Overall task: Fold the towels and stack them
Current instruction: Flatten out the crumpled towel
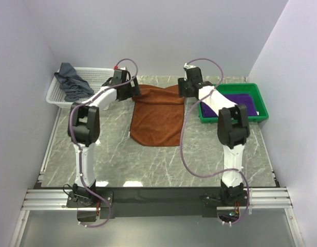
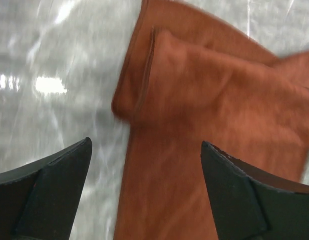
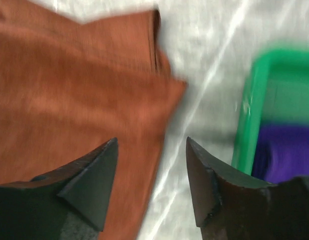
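Currently: rust-brown towel (image 1: 157,116) — soft terry, roughly rectangular, far corners folded over — flat on the marbled tabletop (image 1: 158,164), middle of the far edge. Grey-blue towel (image 1: 71,82), crumpled, in white mesh basket (image 1: 99,76), far-left corner. Purple towel (image 1: 245,100), flat, in green tray (image 1: 262,103), far-right corner. Left jaws, right jaws: spread apart, empty, above the rust-brown towel's far corners.

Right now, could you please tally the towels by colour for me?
Rust-brown towel: 1
Purple towel, in the green tray: 1
Grey-blue towel, in the white basket: 1
Total: 3
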Controlling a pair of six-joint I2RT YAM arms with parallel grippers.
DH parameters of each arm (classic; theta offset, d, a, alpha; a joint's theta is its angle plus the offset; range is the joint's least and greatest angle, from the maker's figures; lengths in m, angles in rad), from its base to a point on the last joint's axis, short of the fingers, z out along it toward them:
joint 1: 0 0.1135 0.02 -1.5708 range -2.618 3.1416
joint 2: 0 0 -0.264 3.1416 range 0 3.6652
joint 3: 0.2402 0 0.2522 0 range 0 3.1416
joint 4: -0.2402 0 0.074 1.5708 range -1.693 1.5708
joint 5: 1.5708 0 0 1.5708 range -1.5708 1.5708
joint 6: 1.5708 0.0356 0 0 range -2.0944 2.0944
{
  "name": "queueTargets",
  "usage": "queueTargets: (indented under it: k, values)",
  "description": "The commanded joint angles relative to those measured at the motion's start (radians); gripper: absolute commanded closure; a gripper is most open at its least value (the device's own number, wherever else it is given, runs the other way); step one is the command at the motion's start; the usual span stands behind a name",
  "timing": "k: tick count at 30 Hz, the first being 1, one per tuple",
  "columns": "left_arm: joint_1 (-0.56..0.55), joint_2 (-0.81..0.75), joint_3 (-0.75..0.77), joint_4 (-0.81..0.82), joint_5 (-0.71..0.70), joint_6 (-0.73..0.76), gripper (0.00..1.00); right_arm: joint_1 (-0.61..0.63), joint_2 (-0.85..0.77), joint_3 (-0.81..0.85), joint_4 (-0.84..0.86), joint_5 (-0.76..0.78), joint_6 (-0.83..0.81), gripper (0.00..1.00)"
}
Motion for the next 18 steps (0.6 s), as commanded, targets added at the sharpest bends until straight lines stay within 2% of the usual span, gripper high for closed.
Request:
queueTargets:
  k: [1, 4, 9, 12, 18]
  values:
    - [0.002, -0.246, -0.124, -0.037, 0.052, -0.115, 0.04, 0.015, -0.217, -0.139, 0.037, 0.028, 0.113, 0.36]
    - [-0.003, -0.408, -0.346, 0.015, 0.1, -0.184, 0.06, 0.069, -0.335, -0.277, 0.071, -0.05, 0.142, 0.36]
    - [-0.006, -0.618, -0.708, 0.135, 0.171, -0.257, 0.16, 0.202, -0.43, -0.408, 0.099, -0.161, 0.142, 0.48]
    - [-0.006, -0.671, -0.844, 0.231, 0.175, -0.258, 0.16, 0.279, -0.432, -0.472, 0.149, -0.233, 0.128, 0.5]
    - [-0.013, -0.653, -0.96, 0.437, 0.224, -0.304, 0.15, 0.354, -0.381, -0.558, 0.274, -0.351, 0.165, 0.51]
